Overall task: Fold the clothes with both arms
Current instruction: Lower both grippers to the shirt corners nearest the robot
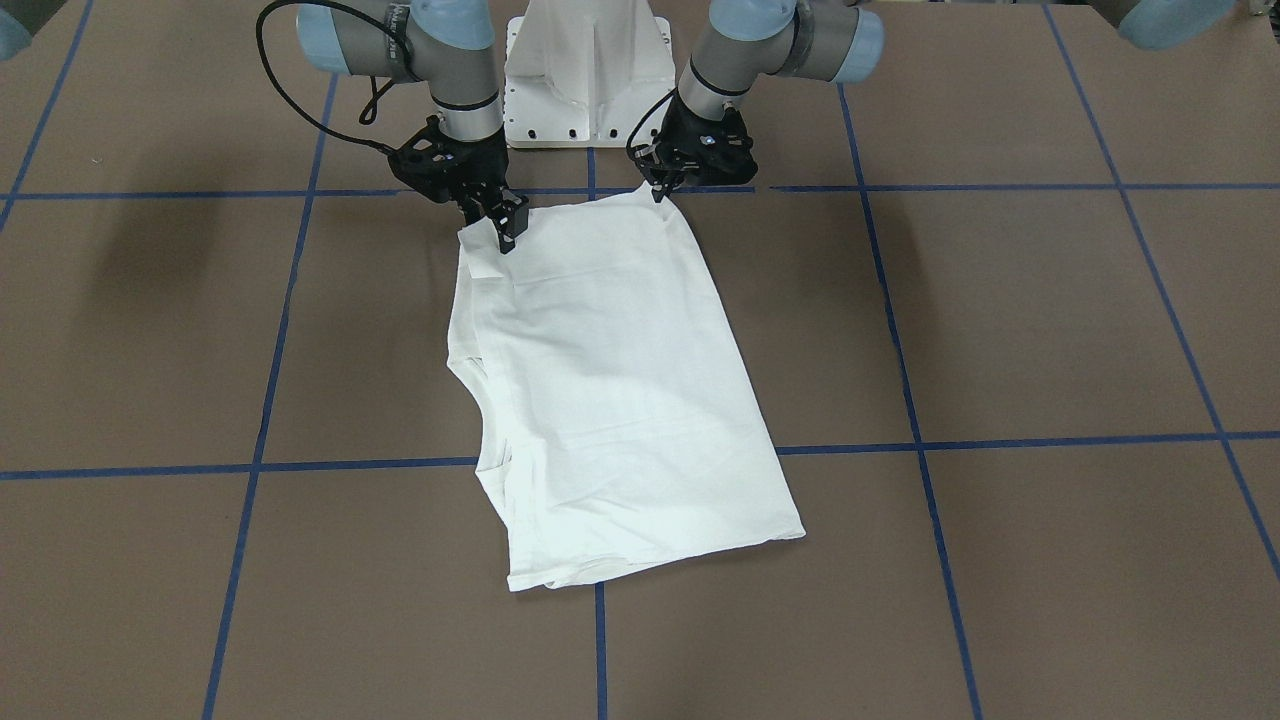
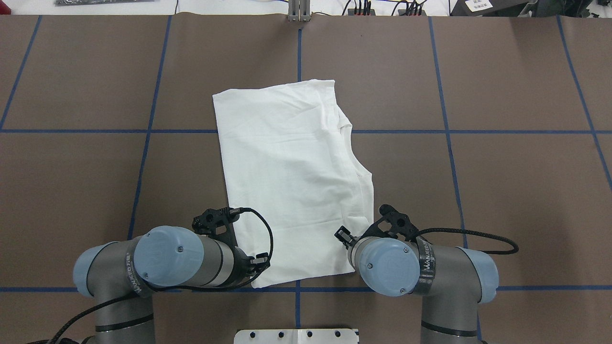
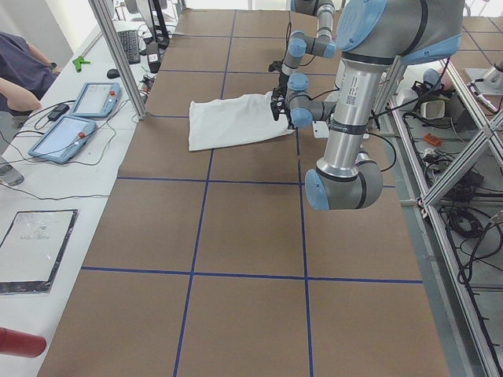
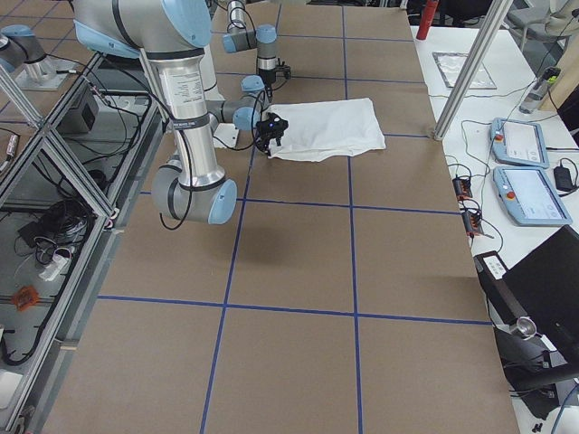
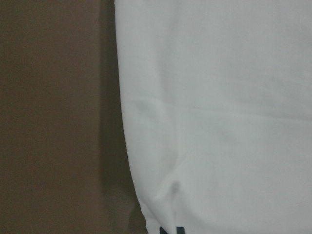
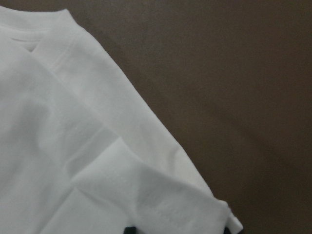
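Left claw (image 1: 664,190) pinching near corner of T-shirt (image 2: 287,167). Right claw (image 1: 507,228) sitting at other near corner, gap hidden by cloth, cannot tell. T-shirt lying folded on tabletop (image 1: 1000,330). Judging it thin, light, floppy, so corners looking best for gripping.

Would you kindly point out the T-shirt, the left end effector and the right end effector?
T-shirt (image 1: 620,400), front-facing view, middle of the cloth.
left end effector (image 1: 660,192), front-facing view, between its fingertips.
right end effector (image 1: 508,230), front-facing view, between its fingertips.
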Robot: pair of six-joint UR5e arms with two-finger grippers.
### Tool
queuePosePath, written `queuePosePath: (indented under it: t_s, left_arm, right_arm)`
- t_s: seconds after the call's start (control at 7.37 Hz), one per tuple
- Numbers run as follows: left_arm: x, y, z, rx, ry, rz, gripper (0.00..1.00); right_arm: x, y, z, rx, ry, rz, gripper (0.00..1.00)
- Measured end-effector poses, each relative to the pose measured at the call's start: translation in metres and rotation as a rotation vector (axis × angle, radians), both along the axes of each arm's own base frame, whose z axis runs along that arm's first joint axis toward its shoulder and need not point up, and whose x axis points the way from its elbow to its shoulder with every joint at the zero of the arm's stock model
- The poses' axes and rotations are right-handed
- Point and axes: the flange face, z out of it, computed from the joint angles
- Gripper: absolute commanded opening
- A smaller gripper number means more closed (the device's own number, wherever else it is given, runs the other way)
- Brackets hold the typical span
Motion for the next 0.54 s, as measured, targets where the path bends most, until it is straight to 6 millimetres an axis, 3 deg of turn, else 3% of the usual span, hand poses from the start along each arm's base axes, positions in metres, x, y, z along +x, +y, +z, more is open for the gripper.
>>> queuePosePath:
  t_s: [0.54]
  left_arm:
    - [-0.0022, 0.0008, -0.003, 0.003, 0.007, 0.003, 0.0]
  right_arm:
    - [0.0022, -0.003, -0.0048, 0.001, -0.007, 0.009, 0.0]
